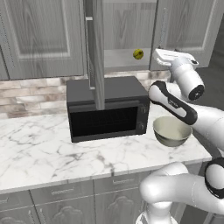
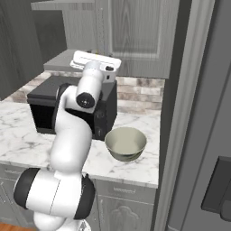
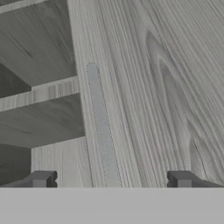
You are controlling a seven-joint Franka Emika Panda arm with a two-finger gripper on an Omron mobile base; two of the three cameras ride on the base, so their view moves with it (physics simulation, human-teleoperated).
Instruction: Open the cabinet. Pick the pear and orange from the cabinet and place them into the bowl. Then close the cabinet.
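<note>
The cabinet's left door stands open edge-on, while the right door is shut, its slim vertical handle running upright between the pincer's tips and just ahead of them. The pincer gapes wide, holding nothing. The pear sits on the inner shelf, left of the hand. The bowl waits empty near the tabletop's right edge, beside the microwave.

Both base views look forward and down from behind the arm, left and right, sharing the bowl and microwave. The hand view faces the cabinet door closely, straight ahead of the claw.
</note>
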